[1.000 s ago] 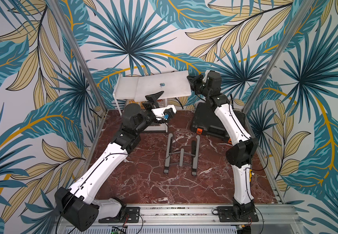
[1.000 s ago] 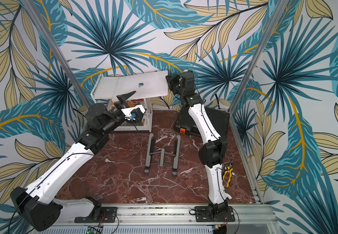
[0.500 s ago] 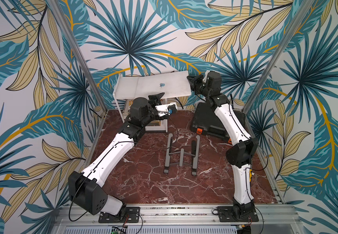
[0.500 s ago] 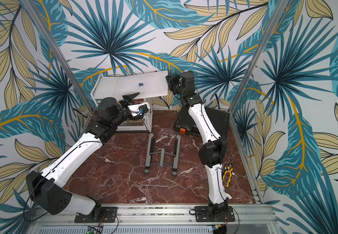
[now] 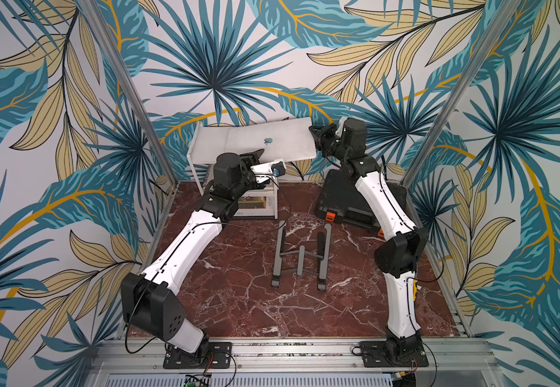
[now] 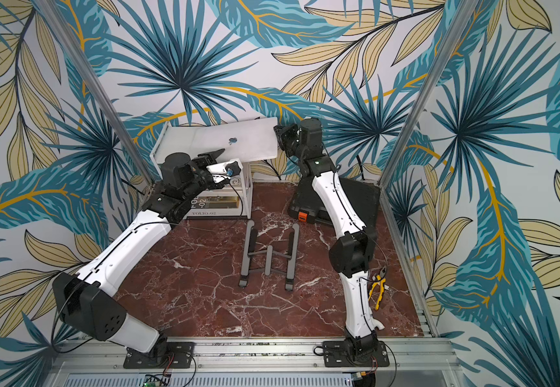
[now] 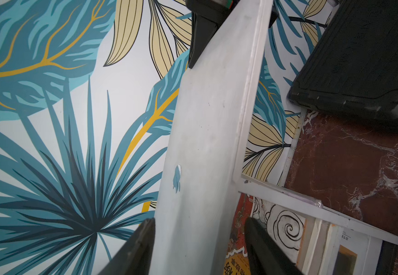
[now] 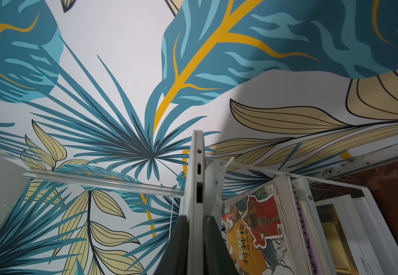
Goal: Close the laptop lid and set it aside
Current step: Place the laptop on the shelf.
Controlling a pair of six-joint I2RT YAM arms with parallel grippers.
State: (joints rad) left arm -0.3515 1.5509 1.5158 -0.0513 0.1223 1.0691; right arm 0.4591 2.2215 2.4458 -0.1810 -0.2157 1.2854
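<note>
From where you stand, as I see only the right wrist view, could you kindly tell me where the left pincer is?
Observer: The left pincer straddles the laptop at its near edge, beside the logo, jaws apart.
Operator: Thank you. What lies lower down?
Observer: A grey folding stand lies flat in the middle of the marble table.
Operator: And further to the right?
Observer: A black case sits at the table's back right corner.
</note>
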